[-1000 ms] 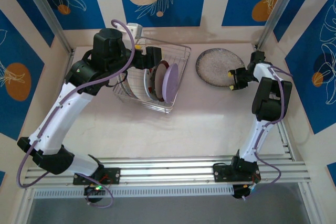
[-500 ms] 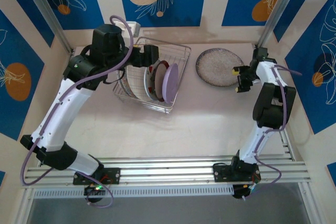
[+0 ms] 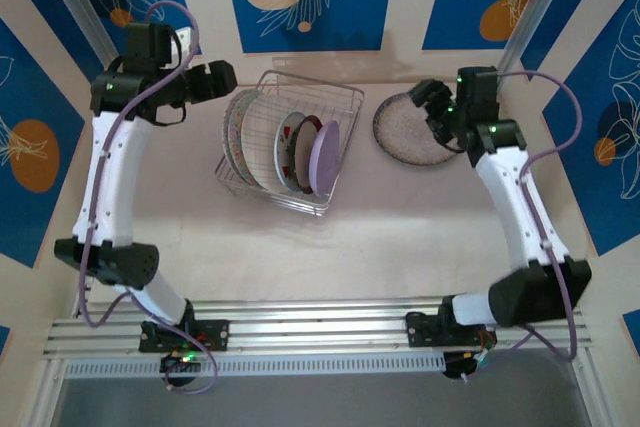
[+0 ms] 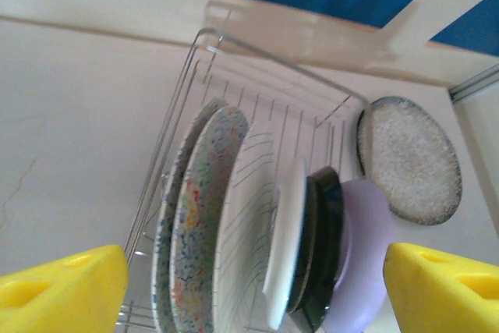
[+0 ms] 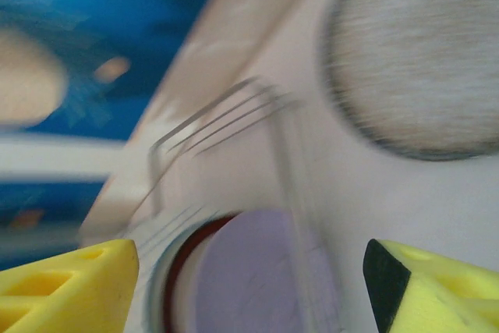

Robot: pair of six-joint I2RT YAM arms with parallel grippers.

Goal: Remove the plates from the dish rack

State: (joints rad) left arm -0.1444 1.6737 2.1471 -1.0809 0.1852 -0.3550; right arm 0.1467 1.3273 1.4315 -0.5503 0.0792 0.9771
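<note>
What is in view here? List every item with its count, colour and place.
dish rack: one, silver wire, far middle of the table.
racked plates: about six, exact count hard to tell; colour-speckled, white with grid lines, small white, dark-rimmed, lilac; on edge inside the rack.
speckled plate: one, grey with a dark rim, flat on the table right of the rack.
table: one, pale cream.
wall panels: several, blue with leaf drawings, behind and beside the table.
frame rails: silver, near edge.
left gripper: one, black with yellow fingertips, open, left of the rack.
right gripper: one, same colours, open, over the speckled plate's far side.
</note>
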